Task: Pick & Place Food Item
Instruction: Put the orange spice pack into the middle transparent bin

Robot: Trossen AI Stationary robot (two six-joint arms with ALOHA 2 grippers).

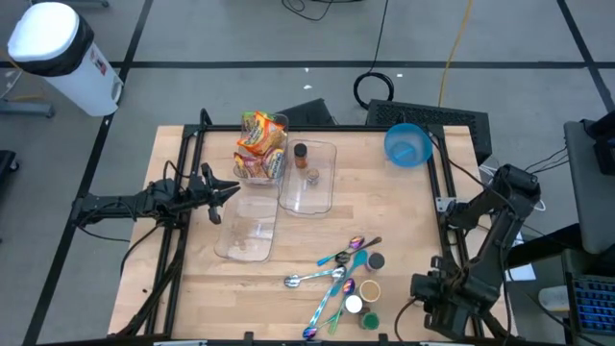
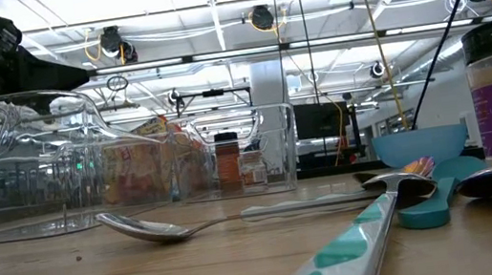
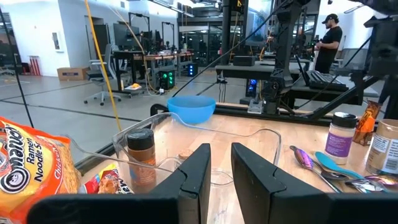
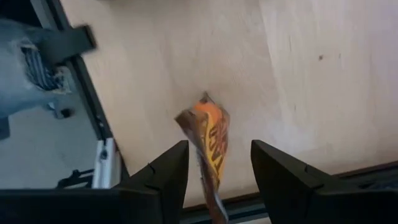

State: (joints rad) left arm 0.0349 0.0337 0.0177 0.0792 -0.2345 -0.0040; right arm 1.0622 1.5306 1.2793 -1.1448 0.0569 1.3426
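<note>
Fingers of your right gripper (image 4: pixel 214 163) stand apart around the snack wrapper (image 4: pixel 210 143) near the counter's edge; closing off-centre could push it off.

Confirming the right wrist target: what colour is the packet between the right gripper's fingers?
Orange and brown packet, seen best in the right wrist view, between the right gripper fingers.

1. Your right gripper (image 4: pixel 214 167) hung over the wooden table (image 4: pixel 298 81), near its dark edge rail (image 4: pixel 74 81).
2. Its two dark fingers (image 4: pixel 283 180) stood spread apart.
3. Between them, an orange snack wrapper (image 4: pixel 210 137) stood on edge, touching neither finger.
4. You saw grey floor (image 4: pixel 37 149) beyond the rail.
</note>
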